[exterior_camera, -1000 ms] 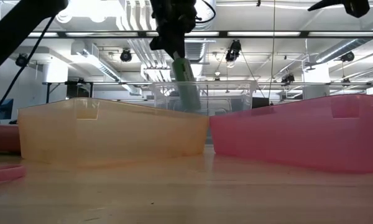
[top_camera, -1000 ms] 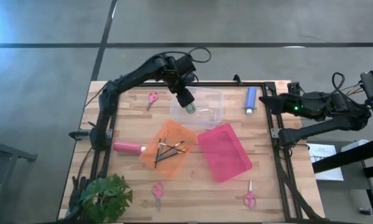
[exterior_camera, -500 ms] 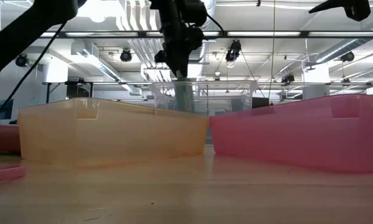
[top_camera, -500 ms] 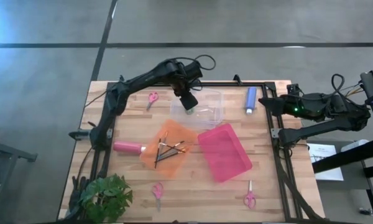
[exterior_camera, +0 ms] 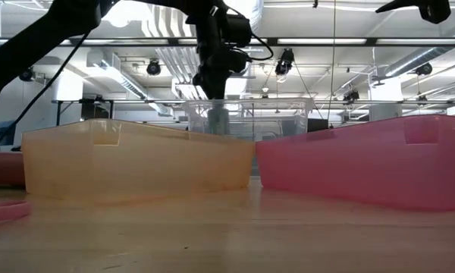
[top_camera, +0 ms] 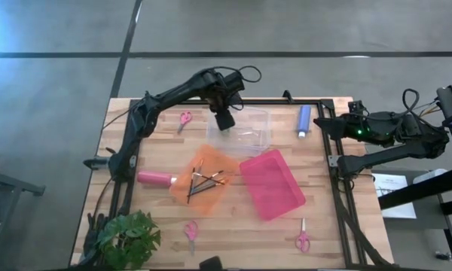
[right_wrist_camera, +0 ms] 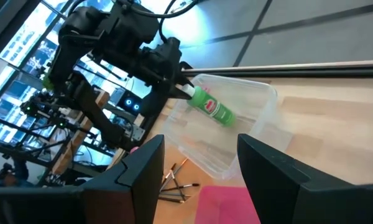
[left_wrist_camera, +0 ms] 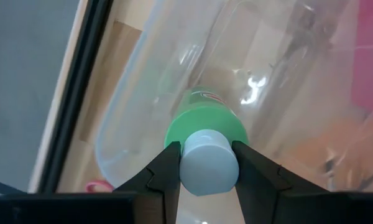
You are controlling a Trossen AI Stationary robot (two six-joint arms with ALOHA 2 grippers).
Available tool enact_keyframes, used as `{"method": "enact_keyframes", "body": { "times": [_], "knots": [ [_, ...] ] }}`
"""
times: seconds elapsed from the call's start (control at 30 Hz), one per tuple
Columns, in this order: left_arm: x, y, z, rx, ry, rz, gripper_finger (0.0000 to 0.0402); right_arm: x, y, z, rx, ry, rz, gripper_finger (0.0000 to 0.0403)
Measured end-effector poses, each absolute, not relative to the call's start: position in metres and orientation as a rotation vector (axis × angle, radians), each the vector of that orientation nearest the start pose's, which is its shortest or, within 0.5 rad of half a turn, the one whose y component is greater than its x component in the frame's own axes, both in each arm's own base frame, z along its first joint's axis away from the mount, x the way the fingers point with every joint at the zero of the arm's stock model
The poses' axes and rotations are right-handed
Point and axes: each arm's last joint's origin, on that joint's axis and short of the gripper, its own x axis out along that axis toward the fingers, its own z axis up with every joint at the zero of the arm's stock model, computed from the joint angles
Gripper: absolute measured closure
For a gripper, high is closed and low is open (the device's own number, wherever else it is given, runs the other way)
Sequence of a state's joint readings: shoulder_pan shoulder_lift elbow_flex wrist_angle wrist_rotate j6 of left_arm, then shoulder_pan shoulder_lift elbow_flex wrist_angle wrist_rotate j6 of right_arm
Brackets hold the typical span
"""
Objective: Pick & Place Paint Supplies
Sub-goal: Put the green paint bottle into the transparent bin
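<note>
Lab hall: exposed ceiling ducts [exterior_camera: 167,68], framed wooden workbench [top_camera: 158,226].

Green bottle [left_wrist_camera: 205,124] with white cap [left_wrist_camera: 209,165] — inside clear bin [top_camera: 247,128]; beside it, orange tray [top_camera: 203,177], pink tray [top_camera: 273,183] — blue bottle [top_camera: 304,120] farther off.

Left arm stretched over the table's far side, left gripper [top_camera: 224,120] clamped and pointing down, right arm parked off the table's right edge
</note>
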State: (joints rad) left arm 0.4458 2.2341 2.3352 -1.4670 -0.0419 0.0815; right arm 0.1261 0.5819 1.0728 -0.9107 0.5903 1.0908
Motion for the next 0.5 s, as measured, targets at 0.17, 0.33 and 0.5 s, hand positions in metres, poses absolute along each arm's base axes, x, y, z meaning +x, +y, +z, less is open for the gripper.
{"method": "enact_keyframes", "body": {
  "times": [0.17,0.33,0.5],
  "knots": [
    [0.396,0.193,0.298,-0.122,1.389,0.303,0.0280,0.073,-0.007,0.380,0.894,0.108,-0.616,0.0206],
    [0.396,0.193,0.286,-0.074,1.434,0.244,0.0280,0.073,-0.007,0.380,0.892,0.108,-0.616,0.0206],
    [0.398,0.194,0.280,-0.064,1.428,0.240,0.0280,0.073,-0.007,0.380,0.891,0.106,-0.619,0.0206]
  ]
}}
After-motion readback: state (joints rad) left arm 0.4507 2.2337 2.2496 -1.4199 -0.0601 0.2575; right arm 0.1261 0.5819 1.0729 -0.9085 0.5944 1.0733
